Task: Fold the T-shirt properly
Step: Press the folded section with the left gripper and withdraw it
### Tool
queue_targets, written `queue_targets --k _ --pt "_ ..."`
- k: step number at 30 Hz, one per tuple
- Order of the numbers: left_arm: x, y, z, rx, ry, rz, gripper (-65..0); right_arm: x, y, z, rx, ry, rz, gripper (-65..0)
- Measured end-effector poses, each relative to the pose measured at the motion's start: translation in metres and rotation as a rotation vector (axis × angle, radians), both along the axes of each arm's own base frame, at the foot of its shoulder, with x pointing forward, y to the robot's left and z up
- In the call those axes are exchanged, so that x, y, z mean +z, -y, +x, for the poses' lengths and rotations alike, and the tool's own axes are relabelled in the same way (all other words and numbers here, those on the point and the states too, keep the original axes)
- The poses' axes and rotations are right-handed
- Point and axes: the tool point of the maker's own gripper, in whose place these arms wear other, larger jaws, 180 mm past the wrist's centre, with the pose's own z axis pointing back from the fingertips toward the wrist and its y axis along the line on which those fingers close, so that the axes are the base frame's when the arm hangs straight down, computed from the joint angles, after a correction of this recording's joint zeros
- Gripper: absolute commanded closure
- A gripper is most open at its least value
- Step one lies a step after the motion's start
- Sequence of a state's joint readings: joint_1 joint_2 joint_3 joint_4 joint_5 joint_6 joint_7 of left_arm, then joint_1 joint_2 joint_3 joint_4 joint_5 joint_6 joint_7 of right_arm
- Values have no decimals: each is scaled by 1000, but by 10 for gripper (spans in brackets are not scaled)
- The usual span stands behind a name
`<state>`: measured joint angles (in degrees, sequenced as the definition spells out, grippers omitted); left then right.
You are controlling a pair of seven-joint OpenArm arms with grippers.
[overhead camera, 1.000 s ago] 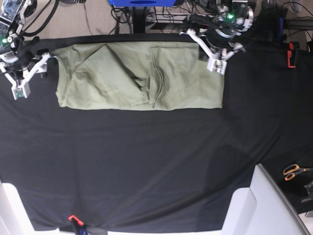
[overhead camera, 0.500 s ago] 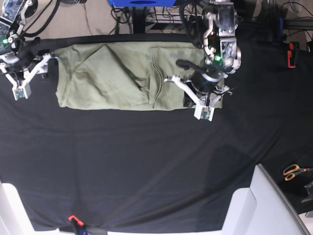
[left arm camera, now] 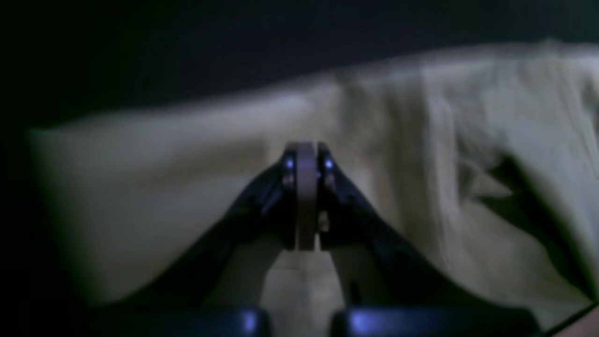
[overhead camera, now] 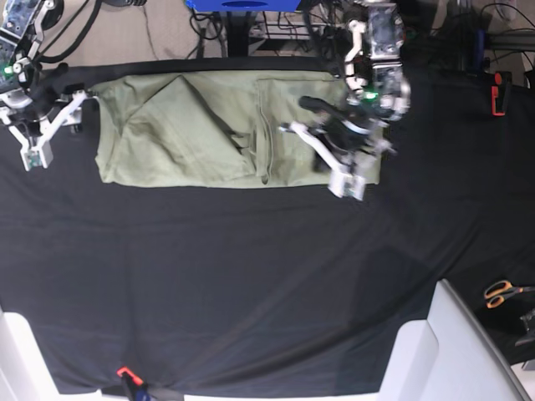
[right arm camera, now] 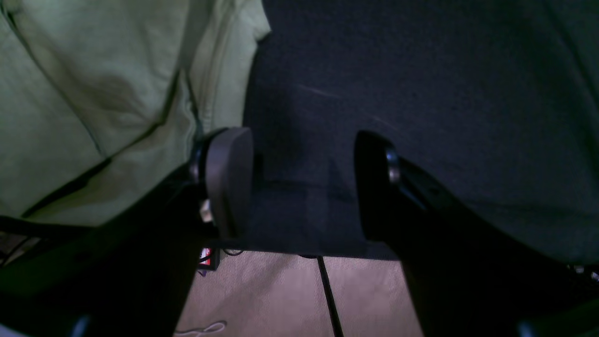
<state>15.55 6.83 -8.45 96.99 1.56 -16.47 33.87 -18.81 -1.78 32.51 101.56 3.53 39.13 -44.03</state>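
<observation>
overhead, clenched left hand (left arm camera: 306, 196) above the t-shirt (overhead camera: 192, 134) (folded), right hand (right arm camera: 304, 182) released beside it

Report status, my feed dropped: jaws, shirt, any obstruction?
Left gripper jaws shut, empty, over shirt. Right gripper jaws open, off shirt's edge. Shirt lies partly folded. No obstruction seen.

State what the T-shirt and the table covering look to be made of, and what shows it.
T-shirt: soft woven or knit fabric, likely cotton, matte pale sage green; it lies in limp creases and folded layers with stitched hems.
Table covering: black cloth, matte, probably a thin textile; it shows shallow wrinkles and drapes over the table edge in the right wrist view. The exact fibre of either cannot be told.
</observation>
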Motion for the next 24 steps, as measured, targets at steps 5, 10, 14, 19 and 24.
queue_targets --k 5,10,14,19,24 --pt "5 -83 -46 136 -32 115 0 4 -9 8 -8 36 54 -494" --pt "24 -152 -78 266 15 -30 0 -2 -36 11 -28 51 270 -557" --pt "37 -203 -112 363 2 5 0 -15 -36 19 -62 37 416 -564" --pt "48 -223 -118 385 29 26 0 -29 -21 25 -129 31 545 -566" --pt "25 -219 -138 321 -40 -12 0 -39 -3 26 -196 15 637 -566"
